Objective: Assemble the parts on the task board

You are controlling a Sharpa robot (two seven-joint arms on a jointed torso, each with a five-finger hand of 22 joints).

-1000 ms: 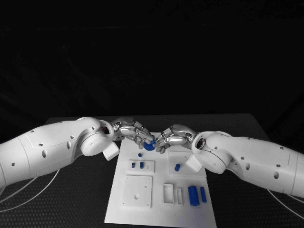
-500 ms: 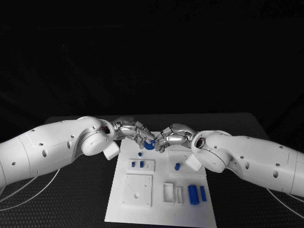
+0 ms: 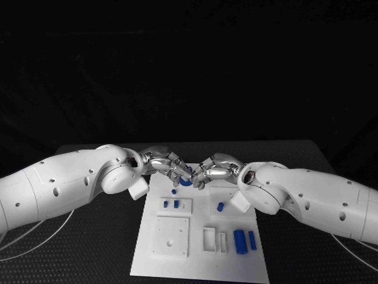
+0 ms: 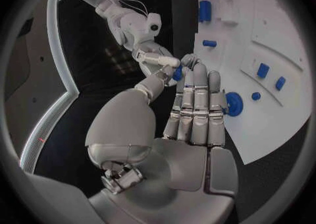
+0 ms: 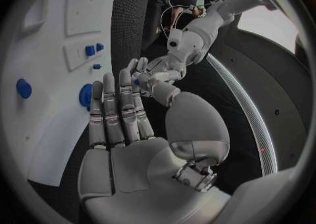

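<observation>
Two hands meet over the far end of the task board [image 3: 197, 248], fingertips facing each other. Left hand [image 3: 165, 162] and right hand [image 3: 213, 169] both reach toward a round blue part [image 3: 186, 182] that sits at the board's far end, just between them. In the left wrist view the left hand's fingers [image 4: 196, 105] lie straight and side by side above the blue disc [image 4: 234, 104], thumb off to the side; nothing is clamped in it. The right wrist view shows the right hand [image 5: 125, 124] likewise flat and extended, fingers alongside the disc [image 5: 86, 96], a small blue piece in its grasp, between thumb and fingertips. Whether any fingertip actually touches the disc is hard to tell from the head view.

Rest of the board, nearer the robot: two small blue pegs [image 3: 171, 205] standing in a raised square block, a single blue peg [image 3: 220, 207] to their right, and two longer blue cylinders [image 3: 245, 242] lying side by side near the right edge. Board lies on the black surface [image 3: 300, 160].
</observation>
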